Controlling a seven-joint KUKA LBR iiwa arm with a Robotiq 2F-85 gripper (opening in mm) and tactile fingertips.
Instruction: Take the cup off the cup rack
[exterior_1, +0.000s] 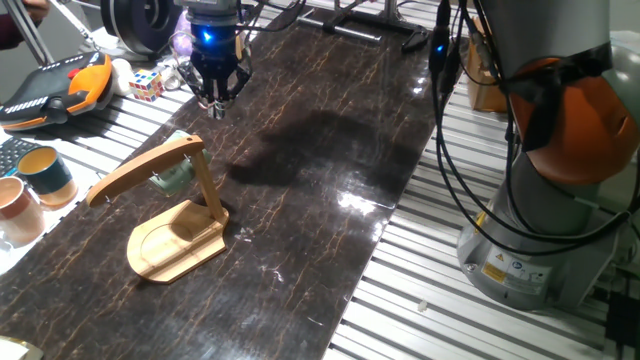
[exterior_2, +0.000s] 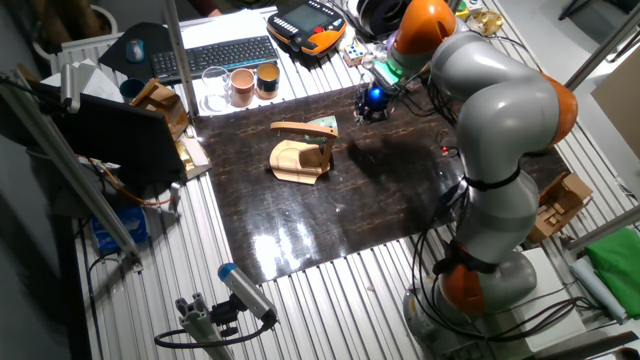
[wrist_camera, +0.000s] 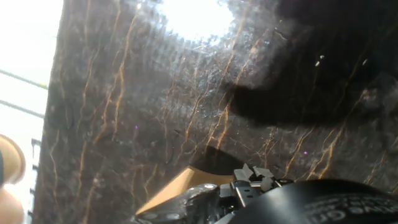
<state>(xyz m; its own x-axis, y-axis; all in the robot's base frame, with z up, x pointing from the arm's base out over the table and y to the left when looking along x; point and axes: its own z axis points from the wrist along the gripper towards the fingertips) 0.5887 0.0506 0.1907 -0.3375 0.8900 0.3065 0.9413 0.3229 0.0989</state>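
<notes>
The cup rack (exterior_1: 175, 235) is a light wooden stand on the dark marble-patterned table top, with an oval dished base, an upright post and a long curved arm. Under that arm hangs the cup (exterior_1: 172, 180), small and grey-green. In the other fixed view the cup rack (exterior_2: 298, 160) stands left of centre, with the cup (exterior_2: 323, 130) at its far side. My gripper (exterior_1: 214, 104) hovers over the table well behind the rack and apart from it, pointing down. Its fingers taper together and hold nothing. My gripper (exterior_2: 371, 110) glows blue there. The hand view shows table top, a tan wooden edge and my gripper's black fingers.
Left of the table top stand a teal cup (exterior_1: 45, 172) and a pinkish-tan cup (exterior_1: 18, 208). Behind them are a Rubik's cube (exterior_1: 145, 84) and an orange teach pendant (exterior_1: 60, 85). The robot base (exterior_1: 540, 220) and cables stand at the right. A keyboard (exterior_2: 215, 55) lies beyond.
</notes>
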